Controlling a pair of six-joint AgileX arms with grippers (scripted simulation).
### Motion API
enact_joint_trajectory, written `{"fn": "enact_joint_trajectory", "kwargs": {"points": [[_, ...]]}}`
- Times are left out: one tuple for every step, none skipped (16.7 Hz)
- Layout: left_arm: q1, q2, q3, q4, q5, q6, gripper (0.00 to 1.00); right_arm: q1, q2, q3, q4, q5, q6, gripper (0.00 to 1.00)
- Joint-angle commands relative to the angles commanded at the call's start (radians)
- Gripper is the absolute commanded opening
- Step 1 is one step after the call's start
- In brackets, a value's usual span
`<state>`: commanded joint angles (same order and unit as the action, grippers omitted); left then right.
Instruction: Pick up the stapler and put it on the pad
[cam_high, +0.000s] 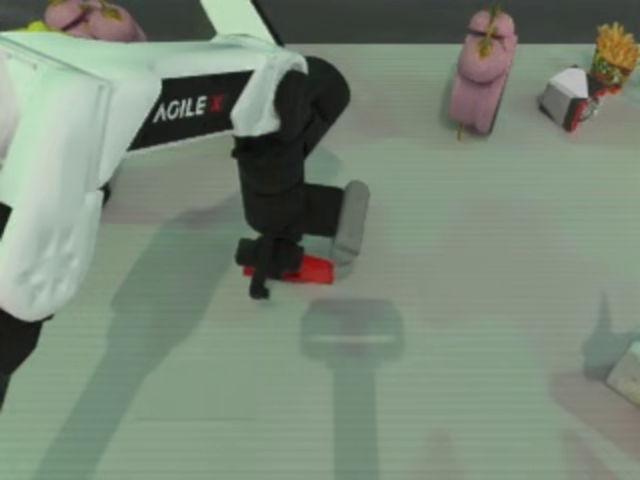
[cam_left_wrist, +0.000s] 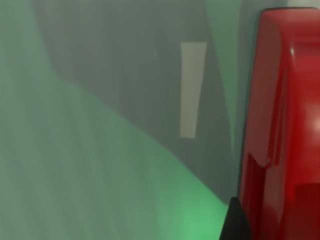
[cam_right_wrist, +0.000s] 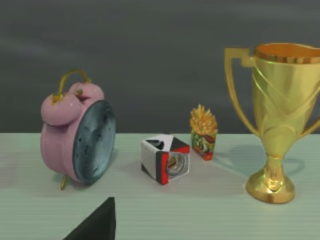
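Red plastic of the stapler (cam_high: 312, 268) shows just beside my left gripper (cam_high: 262, 262), which is down over its other end near the table's middle. Whether the jaws are clenched on it or released, I cannot tell; left wrist view shows only the stapler's body right alongside. The pad (cam_high: 352, 340) lies near, a short way from the jaws toward the near edge. Risk, my judgement: an end grip on glossy plastic could let it pivot or slip on lifting. Right arm parked, off the top view.
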<state>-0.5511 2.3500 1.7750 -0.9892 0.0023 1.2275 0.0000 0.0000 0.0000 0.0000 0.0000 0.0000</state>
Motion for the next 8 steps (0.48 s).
{"fn": "enact_joint_trajectory", "kwargs": {"points": [[0.0, 0.0, 0.0, 0.0, 0.0, 0.0, 0.0, 0.0, 0.0, 0.0, 0.0, 0.0, 0.0, 1.0], [0.0, 0.0, 0.0, 0.0, 0.0, 0.0, 0.0, 0.0, 0.0, 0.0, 0.0, 0.0, 0.0, 1.0], [0.0, 0.0, 0.0, 0.0, 0.0, 0.0, 0.0, 0.0, 0.0, 0.0, 0.0, 0.0, 0.0, 1.0], [0.0, 0.0, 0.0, 0.0, 0.0, 0.0, 0.0, 0.0, 0.0, 0.0, 0.0, 0.0, 0.0, 1.0], [0.0, 0.0, 0.0, 0.0, 0.0, 0.0, 0.0, 0.0, 0.0, 0.0, 0.0, 0.0, 0.0, 1.0], [0.0, 0.0, 0.0, 0.0, 0.0, 0.0, 0.0, 0.0, 0.0, 0.0, 0.0, 0.0, 0.0, 1.0], [0.0, 0.0, 0.0, 0.0, 0.0, 0.0, 0.0, 0.0, 0.0, 0.0, 0.0, 0.0, 0.0, 1.0], [0.0, 0.0, 0.0, 0.0, 0.0, 0.0, 0.0, 0.0, 0.0, 0.0, 0.0, 0.0, 0.0, 1.0]]}}
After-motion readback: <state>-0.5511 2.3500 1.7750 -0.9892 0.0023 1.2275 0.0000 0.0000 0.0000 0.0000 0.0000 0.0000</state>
